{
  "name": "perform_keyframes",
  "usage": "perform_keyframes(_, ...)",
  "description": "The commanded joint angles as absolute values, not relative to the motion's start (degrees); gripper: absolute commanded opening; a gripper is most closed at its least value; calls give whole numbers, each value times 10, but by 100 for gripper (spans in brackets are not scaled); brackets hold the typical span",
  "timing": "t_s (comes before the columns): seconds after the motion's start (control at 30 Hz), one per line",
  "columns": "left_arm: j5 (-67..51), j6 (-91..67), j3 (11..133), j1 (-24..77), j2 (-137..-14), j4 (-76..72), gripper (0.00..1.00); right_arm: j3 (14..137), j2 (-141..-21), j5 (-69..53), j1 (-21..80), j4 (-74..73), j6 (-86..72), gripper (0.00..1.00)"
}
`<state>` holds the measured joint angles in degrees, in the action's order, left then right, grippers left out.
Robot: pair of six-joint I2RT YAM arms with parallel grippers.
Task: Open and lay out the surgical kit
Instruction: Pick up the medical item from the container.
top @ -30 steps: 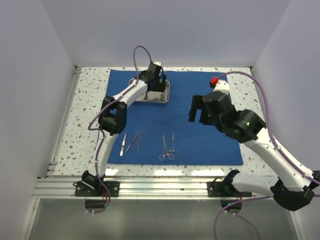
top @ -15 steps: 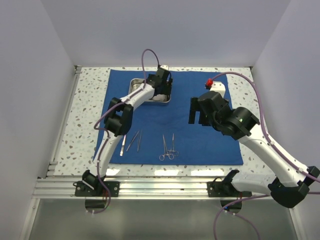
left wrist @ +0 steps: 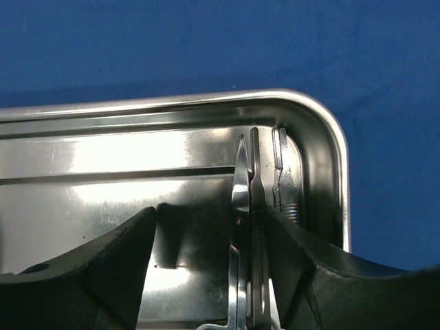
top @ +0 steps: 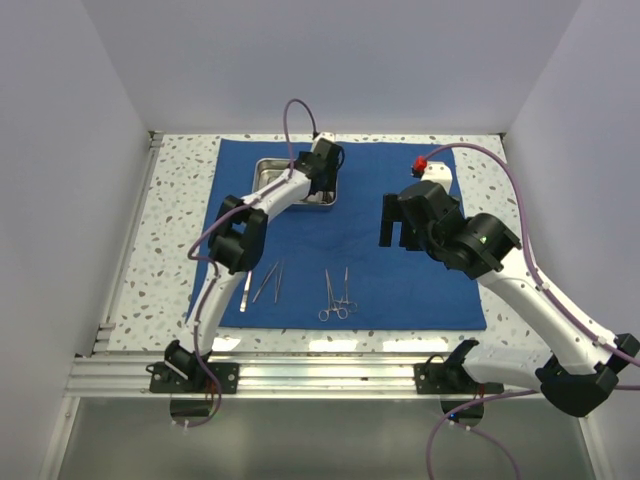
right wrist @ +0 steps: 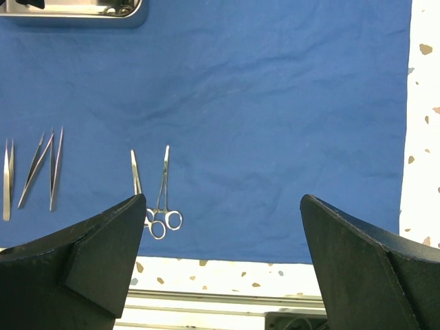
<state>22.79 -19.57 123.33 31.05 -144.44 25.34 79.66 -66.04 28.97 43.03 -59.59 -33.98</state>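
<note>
The royal-blue cloth (top: 400, 270) lies spread flat on the table. The steel tray (top: 272, 178) sits at its back left. My left gripper (top: 320, 176) is open and low in the tray's right end. In the left wrist view its fingers (left wrist: 103, 275) straddle a slim steel instrument (left wrist: 247, 206) on the tray (left wrist: 103, 172) floor, close to the right finger. A second instrument (left wrist: 282, 179) lies by the tray wall. Tweezers (top: 262, 284) and two ring-handled clamps (top: 336, 296) lie on the cloth's front part. My right gripper (top: 403, 222) is open, empty, above the cloth.
In the right wrist view the clamps (right wrist: 158, 199), the tweezers (right wrist: 41, 165) and the tray's edge (right wrist: 75, 14) show on the cloth (right wrist: 275, 103). Speckled tabletop (top: 175, 230) borders the cloth. An aluminium rail (top: 320, 375) runs along the front edge. White walls enclose the table.
My left gripper has shifted only slightly, low in the tray's right end. The right arm shifted slightly, then held still.
</note>
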Motion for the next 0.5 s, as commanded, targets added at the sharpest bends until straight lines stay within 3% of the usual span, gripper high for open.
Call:
perform_keyframes(0.0, 267, -196, 1212, 301, -1419, 290, 65, 813, -653, 294, 425, -594, -330, 99)
perform_keyframes(0.13, 258, -208, 1205, 287, -1406, 294, 45, 813, -653, 293, 425, -592, -330, 99)
perform_keyframes(0.23, 258, -209, 1195, 280, -1396, 294, 38, 812, -652, 291, 425, -591, -330, 99)
perform_keyframes(0.47, 257, -222, 1165, 266, -1374, 282, 34, 811, -652, 288, 422, -590, -330, 99)
